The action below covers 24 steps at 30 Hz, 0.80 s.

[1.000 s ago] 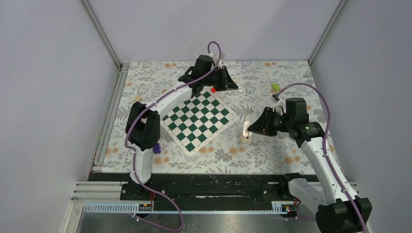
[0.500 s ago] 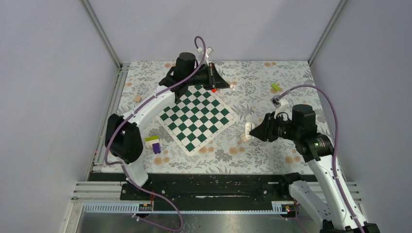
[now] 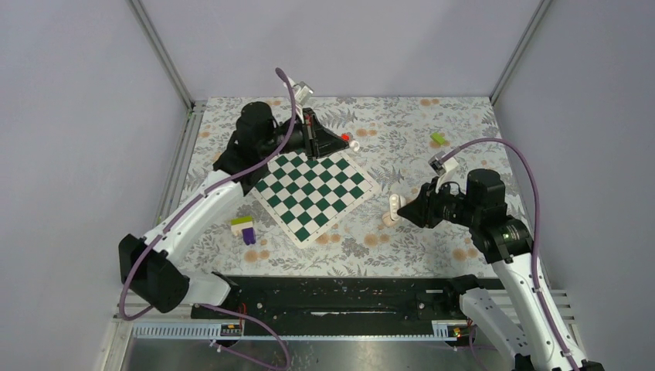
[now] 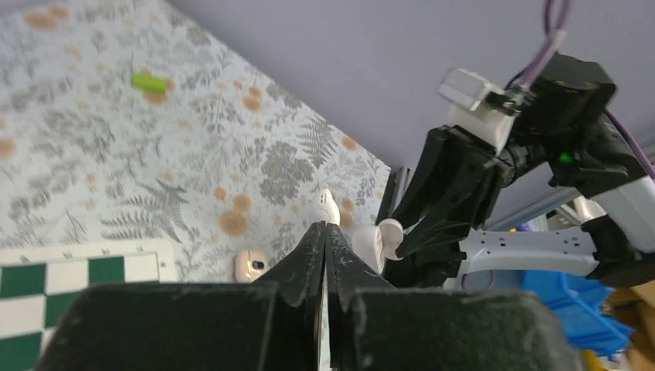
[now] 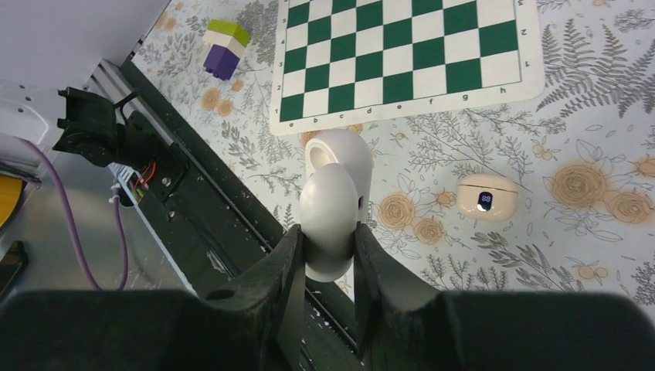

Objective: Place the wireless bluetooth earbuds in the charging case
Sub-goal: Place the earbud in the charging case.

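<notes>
My left gripper [image 3: 349,142] is shut on a tiny white earbud [image 3: 354,144] and holds it in the air beyond the chessboard's far corner. The earbud sticks out of the shut fingertips in the left wrist view [image 4: 325,207]. My right gripper [image 3: 400,207] is shut on a larger white oval piece [image 5: 330,202] made of two rounded halves, and holds it above the table. The beige charging case [image 5: 485,199] with a small lit display lies on the flowered cloth just below that piece [image 3: 388,219]. It also shows in the left wrist view [image 4: 250,264].
A green-and-white chessboard [image 3: 313,185] lies at the centre. A purple and green block [image 3: 244,229] sits at its near left. A small green block [image 3: 438,138] lies at the far right, and a small red piece [image 3: 344,137] sits by the left gripper. A black rail [image 5: 193,201] borders the near edge.
The left arm has swung its elbow far to the left and drawn the gripper leftward, still shut on the earbud. The right gripper has shifted slightly with the white piece.
</notes>
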Each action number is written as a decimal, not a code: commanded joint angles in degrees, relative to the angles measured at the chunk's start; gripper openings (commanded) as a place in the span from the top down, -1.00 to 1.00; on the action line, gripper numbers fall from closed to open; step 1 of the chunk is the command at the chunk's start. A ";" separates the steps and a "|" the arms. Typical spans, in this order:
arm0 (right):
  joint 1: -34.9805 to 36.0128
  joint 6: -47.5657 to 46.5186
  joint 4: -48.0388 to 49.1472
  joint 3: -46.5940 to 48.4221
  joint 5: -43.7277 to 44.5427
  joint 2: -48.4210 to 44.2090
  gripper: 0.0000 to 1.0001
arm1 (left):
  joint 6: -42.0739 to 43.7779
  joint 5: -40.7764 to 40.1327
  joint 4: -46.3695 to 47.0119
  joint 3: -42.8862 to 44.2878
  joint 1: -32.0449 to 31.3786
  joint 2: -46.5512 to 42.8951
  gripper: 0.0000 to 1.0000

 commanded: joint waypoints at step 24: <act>10.42 1.09 7.05 1.33 15.47 3.28 1.00 | 2.39 -4.41 12.40 -5.66 -1.22 -3.99 1.00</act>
